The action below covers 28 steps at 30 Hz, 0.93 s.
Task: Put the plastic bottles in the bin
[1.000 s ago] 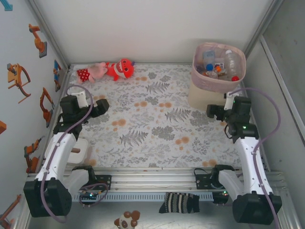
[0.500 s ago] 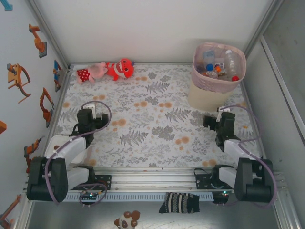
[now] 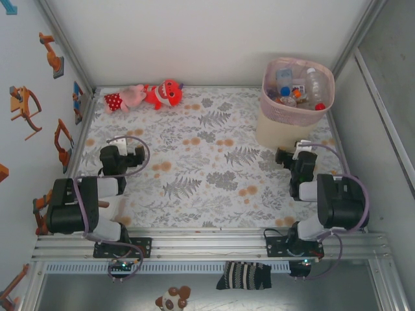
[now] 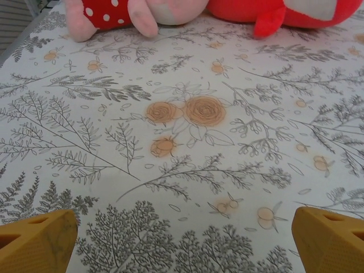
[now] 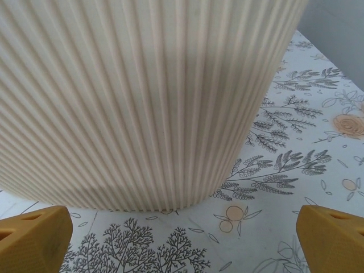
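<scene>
**Closing out the job: bottles binned, both grippers empty**

Judged from the top view as the closing step: plastic bottles (image 3: 299, 87) heaped inside the bin (image 3: 280, 133), at about one o'clock on the floral table (image 3: 214, 188), with none seen lying on the cloth. Otherwise just two plush toys (image 3: 146, 96) out at eleven o'clock, no part of the job. By that reading, no grasp called for next. At most a look over the cloth for a stray bottle, then parking low and clear of the bin wall.

As for the left gripper (image 3: 137, 155): at nine o'clock, low near its base, pointed toward twelve. Seen from its own wrist camera, fingertips (image 4: 37, 242) spread wide to the two bottom corners, pinching nothing, touching nothing, bare cloth between them and the toys along the far edge.

As for the right gripper (image 3: 285, 157): at three o'clock, just on the six o'clock side of the bin. From its wrist camera, spread equally wide and empty, facing the ribbed cream wall of the bin (image 5: 142, 96), near it but apart.
</scene>
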{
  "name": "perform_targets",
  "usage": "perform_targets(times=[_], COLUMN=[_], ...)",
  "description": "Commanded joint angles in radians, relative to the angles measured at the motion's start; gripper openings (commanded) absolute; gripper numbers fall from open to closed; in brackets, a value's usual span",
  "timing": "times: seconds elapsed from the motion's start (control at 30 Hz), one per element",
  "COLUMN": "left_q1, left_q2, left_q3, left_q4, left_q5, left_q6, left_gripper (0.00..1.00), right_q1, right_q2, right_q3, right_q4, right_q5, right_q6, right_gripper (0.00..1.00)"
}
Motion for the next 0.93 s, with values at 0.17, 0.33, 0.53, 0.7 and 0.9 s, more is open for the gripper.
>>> perform_targets(times=[0.17, 0.33, 0.53, 0.7, 0.9], left_q1=[0.01, 0.007, 0.007, 0.007, 0.007], left_q2=[0.031, 0.035, 0.034, 0.035, 0.035], left_q3=[0.028, 0.031, 0.029, 0.03, 0.029], left_q4=[0.057, 0.06, 0.063, 0.062, 0.063], left_q5=[0.099, 0.066, 0.064, 0.064, 0.064], left_q6=[0.001, -0.009, -0.01, -0.01, -0.01], left_gripper=[0.97, 0.97, 0.97, 0.97, 0.97], right_q1=[0.008, 0.008, 0.009, 0.009, 0.009], right_q2=[0.011, 0.013, 0.013, 0.012, 0.013], right_q3=[0.102, 0.105, 0.104, 0.105, 0.105], right_q4=[-0.059, -0.057, -0.058, -0.058, -0.059], right_q5=[-0.005, -0.007, -0.005, -0.006, -0.008], right_q6=[-0.012, -0.012, -0.013, -0.014, -0.014], right_gripper=[1.0, 1.0, 1.0, 1.0, 1.0])
